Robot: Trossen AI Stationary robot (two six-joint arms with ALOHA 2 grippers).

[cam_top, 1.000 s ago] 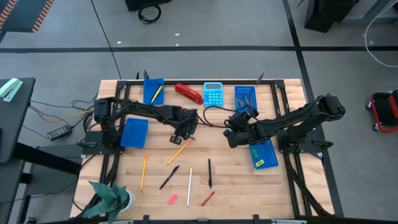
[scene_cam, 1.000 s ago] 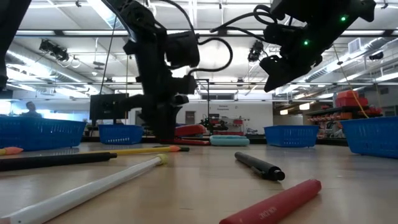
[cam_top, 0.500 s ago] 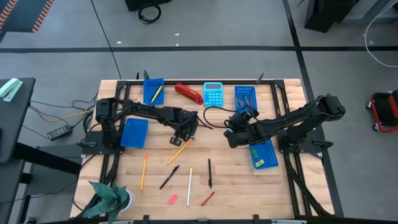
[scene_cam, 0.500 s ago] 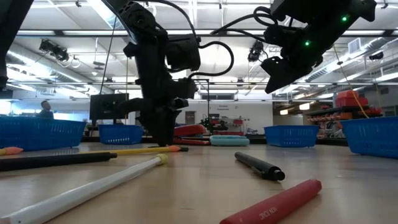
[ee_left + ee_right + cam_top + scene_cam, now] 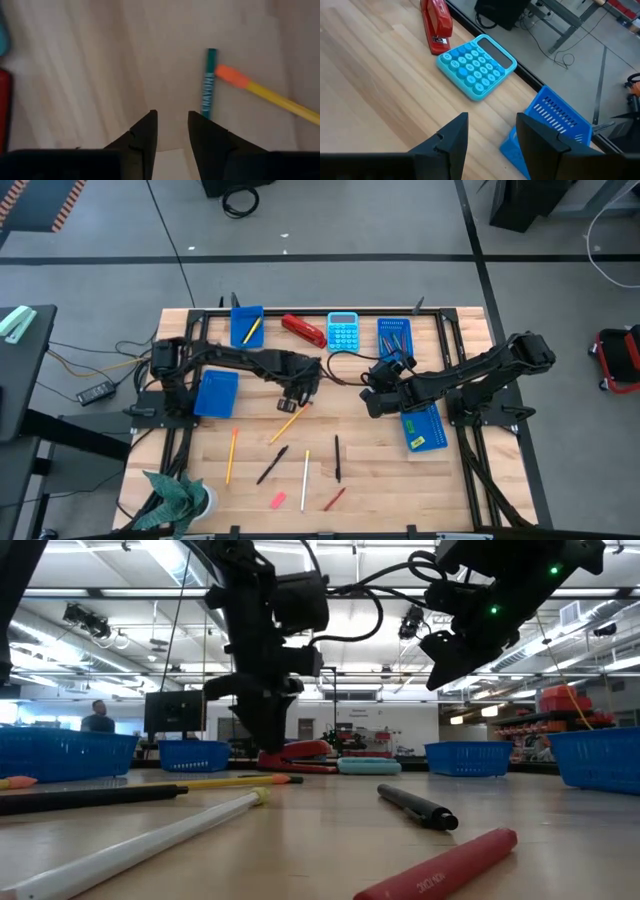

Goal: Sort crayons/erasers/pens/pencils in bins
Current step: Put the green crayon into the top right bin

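We see a pale, striped wooden table (image 5: 380,470) carrying four blue bins (image 5: 217,393) with perforated sides. A red stapler (image 5: 303,330) lies by a light-blue calculator (image 5: 343,332) whose round keys are a deeper blue. Both arms are black, and so are the fingers (image 5: 145,137) of the left gripper (image 5: 170,131) and those of the right gripper (image 5: 490,131). On the boards we find a teal crayon (image 5: 208,82) with lettering along it, a yellow pencil (image 5: 270,95) with an orange end, another orange pencil (image 5: 232,455), a white pencil (image 5: 305,466), two black pens (image 5: 337,458), a red crayon (image 5: 334,499) and a pink eraser (image 5: 278,500).
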